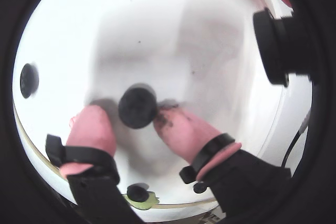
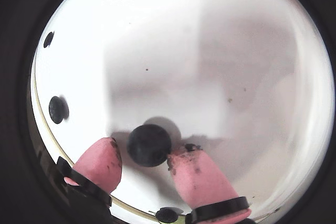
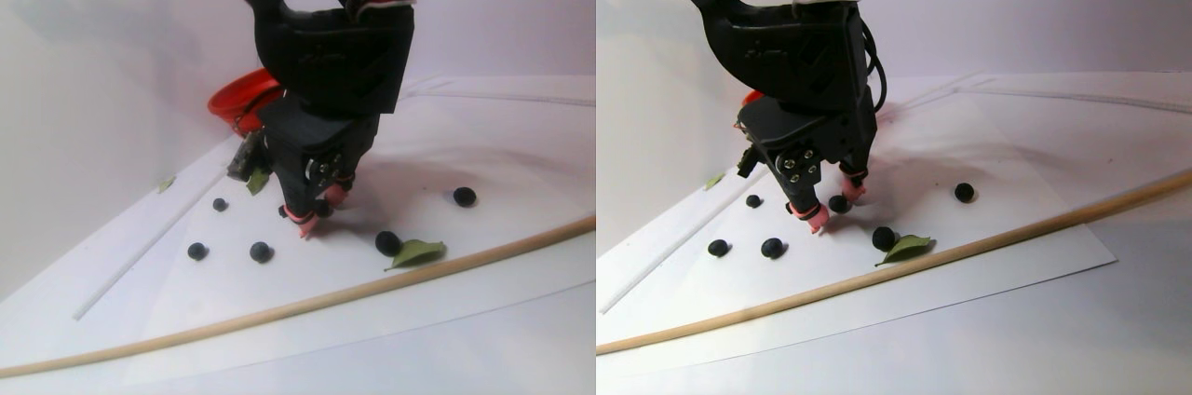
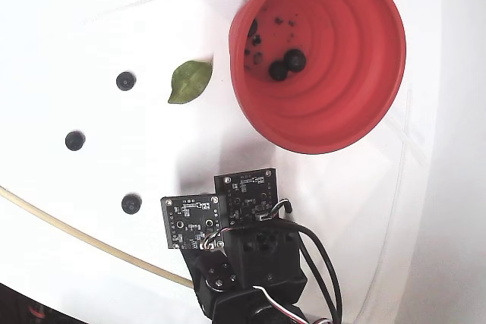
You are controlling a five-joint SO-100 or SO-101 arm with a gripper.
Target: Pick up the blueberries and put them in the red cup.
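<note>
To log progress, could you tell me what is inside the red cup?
In the fixed view, the red cup holds at least three blueberries and some dark specks at its bottom. The near wall hides part of the floor.

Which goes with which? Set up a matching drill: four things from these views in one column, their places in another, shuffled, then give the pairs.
Things:
1. berry at the hand
2. some berries in the fixed view
3. red cup
4. leaf in the stereo pair view

Places:
A. lying inside the cup
B. beside a loose berry, near the wooden strip
C. between the two pink fingertips
D. on the white sheet, right of a green leaf in the fixed view

Pairs: 1-C, 2-A, 3-D, 4-B
</note>
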